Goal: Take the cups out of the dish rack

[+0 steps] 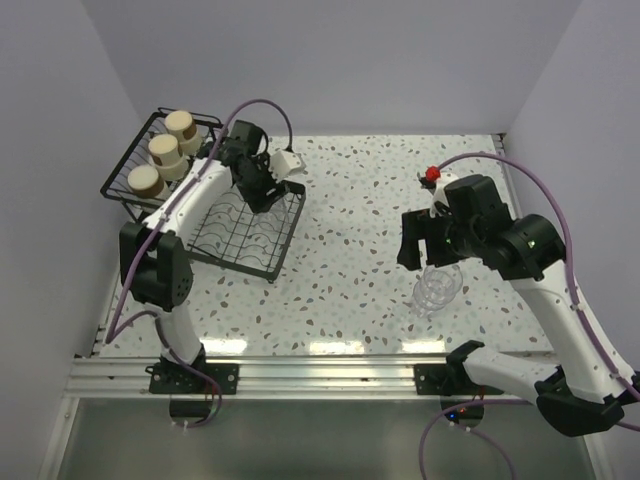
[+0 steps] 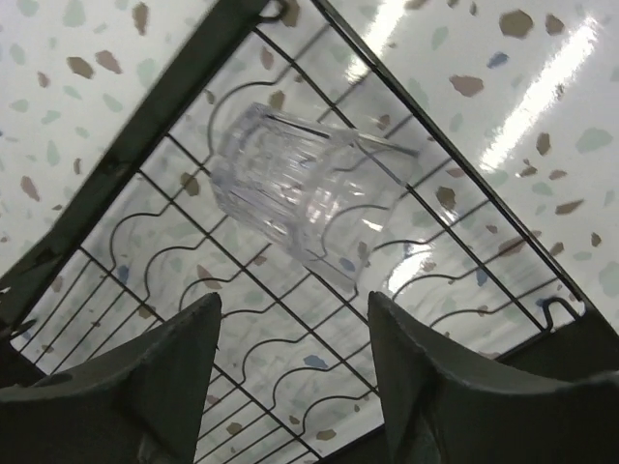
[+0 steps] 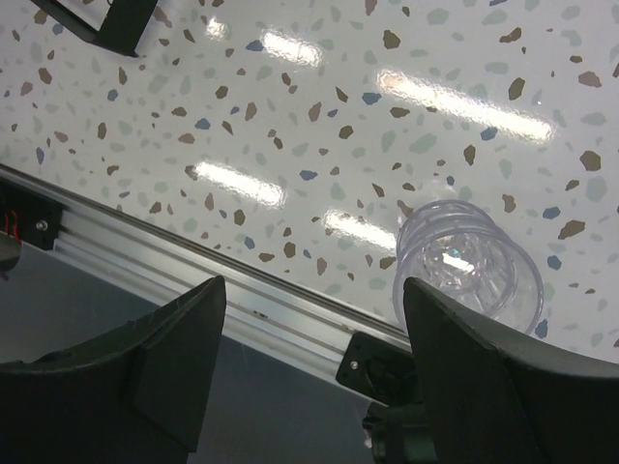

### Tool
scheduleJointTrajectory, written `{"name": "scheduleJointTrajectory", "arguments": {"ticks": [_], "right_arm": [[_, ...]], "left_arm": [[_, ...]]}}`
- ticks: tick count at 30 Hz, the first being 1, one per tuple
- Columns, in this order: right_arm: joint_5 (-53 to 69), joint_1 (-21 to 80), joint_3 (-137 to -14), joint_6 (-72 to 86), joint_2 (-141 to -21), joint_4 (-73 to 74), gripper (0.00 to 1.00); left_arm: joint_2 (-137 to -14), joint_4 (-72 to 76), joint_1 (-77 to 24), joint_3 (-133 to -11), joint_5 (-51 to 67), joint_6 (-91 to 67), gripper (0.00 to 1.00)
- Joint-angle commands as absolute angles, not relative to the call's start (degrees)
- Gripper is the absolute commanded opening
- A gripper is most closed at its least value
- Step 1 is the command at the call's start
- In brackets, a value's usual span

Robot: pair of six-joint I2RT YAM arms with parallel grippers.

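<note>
The black wire dish rack (image 1: 262,262) stands at the left. Its raised basket (image 1: 120,178) holds three cream cups with brown bases (image 1: 165,150). My left gripper (image 1: 262,192) hangs over the flat tray. In the left wrist view it (image 2: 295,319) is open and empty above the tray (image 2: 319,372). A clear ribbed tumbler (image 2: 300,193) lies on its side on the grid just beyond the fingertips. My right gripper (image 1: 430,260) is open and empty, just above and beside clear tumblers (image 1: 437,290) that stand on the table. In the right wrist view it (image 3: 309,290) has them (image 3: 469,266) by the right fingertip.
An aluminium rail (image 1: 300,375) runs along the table's near edge and shows in the right wrist view (image 3: 242,290). Grey walls close the left, back and right sides. The speckled tabletop (image 1: 350,230) lies between the rack and the right gripper.
</note>
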State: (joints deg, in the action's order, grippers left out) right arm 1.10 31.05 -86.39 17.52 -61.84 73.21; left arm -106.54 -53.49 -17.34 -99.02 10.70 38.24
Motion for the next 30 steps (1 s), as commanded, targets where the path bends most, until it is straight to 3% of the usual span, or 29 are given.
{"name": "scheduleJointTrajectory", "arguments": {"ticks": [1,3,7,12,18,21,30], "right_arm": [[3.2,30.8,-85.4,17.4,-61.2,71.3,0.77],[3.5,30.8,-84.9,17.4,-61.4,70.9,0.77],[4.0,30.8,-84.1,17.4,-61.5,70.3,0.77],[4.6,30.8,-84.2,17.1,-61.8,69.4,0.77],[4.0,30.8,-84.2,17.1,-60.9,69.7,0.77],[3.9,30.8,-84.2,17.1,-60.4,69.9,0.77],[3.8,30.8,-84.7,17.1,-60.2,70.1,0.77]], "left_arm": [[-99.3,-48.4,-20.0,-93.4,12.8,40.6,0.69],[-95.0,-44.4,-22.4,-86.9,10.3,43.0,0.77],[-90.9,-35.9,-25.8,-76.6,0.6,45.7,0.8],[-89.4,-22.3,-27.2,-69.3,-9.5,46.2,0.73],[-91.8,-14.6,-27.4,-64.9,-11.9,47.1,0.64],[-92.5,-11.8,-27.4,-63.9,-12.9,47.0,0.54],[-93.3,-10.8,-27.2,-64.2,-9.9,43.7,0.02]]}}
